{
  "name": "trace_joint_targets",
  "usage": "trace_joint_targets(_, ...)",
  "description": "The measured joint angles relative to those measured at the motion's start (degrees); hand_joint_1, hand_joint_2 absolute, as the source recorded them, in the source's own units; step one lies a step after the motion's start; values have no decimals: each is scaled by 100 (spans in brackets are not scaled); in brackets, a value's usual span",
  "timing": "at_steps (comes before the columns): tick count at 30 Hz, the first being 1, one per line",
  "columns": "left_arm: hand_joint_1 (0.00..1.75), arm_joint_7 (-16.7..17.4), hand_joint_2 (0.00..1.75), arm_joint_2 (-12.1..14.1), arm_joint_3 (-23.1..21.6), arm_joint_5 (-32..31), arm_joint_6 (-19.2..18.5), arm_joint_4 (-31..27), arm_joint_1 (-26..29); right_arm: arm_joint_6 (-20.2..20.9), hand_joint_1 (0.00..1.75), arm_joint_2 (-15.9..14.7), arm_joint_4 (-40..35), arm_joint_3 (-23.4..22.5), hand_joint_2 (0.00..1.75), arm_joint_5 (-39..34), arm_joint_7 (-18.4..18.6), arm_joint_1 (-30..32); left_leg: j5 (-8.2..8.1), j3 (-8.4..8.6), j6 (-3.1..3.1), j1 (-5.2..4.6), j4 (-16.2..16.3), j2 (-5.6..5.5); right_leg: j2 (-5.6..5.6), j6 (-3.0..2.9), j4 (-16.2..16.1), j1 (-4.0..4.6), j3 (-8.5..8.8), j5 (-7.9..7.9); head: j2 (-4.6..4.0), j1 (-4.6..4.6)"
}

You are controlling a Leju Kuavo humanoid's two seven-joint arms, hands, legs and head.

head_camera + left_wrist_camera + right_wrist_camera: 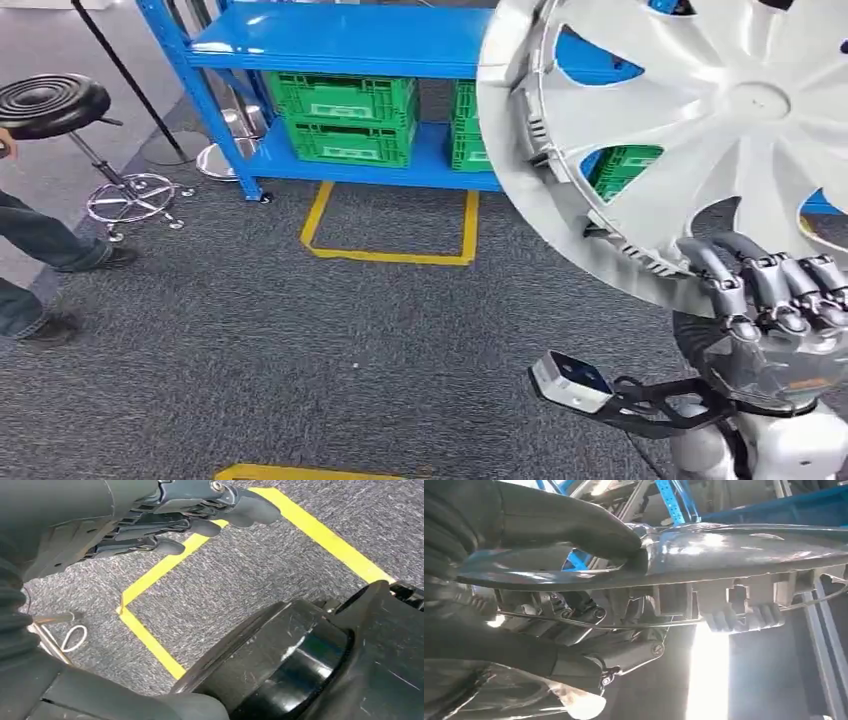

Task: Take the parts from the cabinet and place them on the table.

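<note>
A large silver wheel cover [690, 130] with curved spokes is held up at the right of the head view, in front of the blue shelving. My right hand [775, 295] grips its lower rim, fingers over the front edge. The right wrist view shows the wheel cover [734, 555] edge-on, with my thumb [574, 525] pressed on its face and the other fingers behind its clips. My left hand [190, 515] hangs over the grey carpet, fingers loosely apart and holding nothing.
The blue shelving [340, 45] stands ahead with green crates [345, 115] on its lower shelf. A yellow tape outline [390, 225] marks the carpet before it. A black stool [60, 110] and a person's legs [40, 250] are at the left.
</note>
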Motion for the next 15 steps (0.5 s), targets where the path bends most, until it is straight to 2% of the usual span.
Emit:
trace_joint_targets(3,0,0,175,4,0,11,-42,0,7,0,175,0,2,0,175,0,22,14,81,-44,-88,2,-6,1,8,-79,68,-4,-89,63,0,-9)
trace_joint_targets(4,0,0,175,28,0,15,-61,0,4,0,175,0,2,0,175,0,37,10,43,-63,-104,-14,21,-10,-14,-127,25,-56,-102,110,0,2)
trace_joint_targets(5,0,0,175,28,0,18,-79,0,6,0,175,0,2,0,175,0,37,7,-98,-104,-149,-7,124,-18,-19,-157,25,-58,-122,137,0,-22)
trace_joint_targets(6,0,0,175,26,0,20,-83,0,5,0,175,0,2,0,175,0,33,5,-365,-225,-197,14,460,-19,-24,-196,26,-58,-161,164,0,-44)
trace_joint_targets(8,0,-20,175,35,2,20,-94,0,-4,0,175,0,2,-2,175,0,28,7,-855,-534,-249,39,1380,-20,-31,-205,34,-52,-240,217,0,-37)
trace_joint_targets(9,0,-35,175,37,4,22,-96,0,-5,0,175,0,2,-2,175,0,26,7,-986,-601,-259,38,1714,-20,-33,-205,39,-51,-279,245,0,-42)
trace_joint_targets(10,0,-37,175,42,4,22,-98,0,-7,0,175,0,4,-2,175,0,26,11,-960,-545,-264,38,1733,-20,-32,-202,44,-51,-306,267,0,-42)
trace_joint_targets(11,0,-37,175,42,4,20,-96,0,-6,0,175,0,4,-2,175,0,24,12,-812,-363,-254,39,1506,-20,-29,-201,50,-51,-333,288,0,-39)
trace_joint_targets(13,0,-15,175,42,4,9,-90,0,-6,0,175,0,4,-2,175,0,15,10,-338,254,-203,39,449,-20,-19,-184,56,-49,-351,323,0,-39)
trace_joint_targets(14,0,0,175,44,4,7,-87,0,6,0,175,0,4,-2,175,0,15,9,-252,480,-169,37,-18,-22,-20,-166,54,-49,-366,344,0,-39)
trace_joint_targets(15,0,0,175,42,4,7,-85,0,9,0,175,0,2,-2,175,0,15,3,-279,493,-154,12,-112,-23,-20,-130,76,-18,-406,368,0,-37)
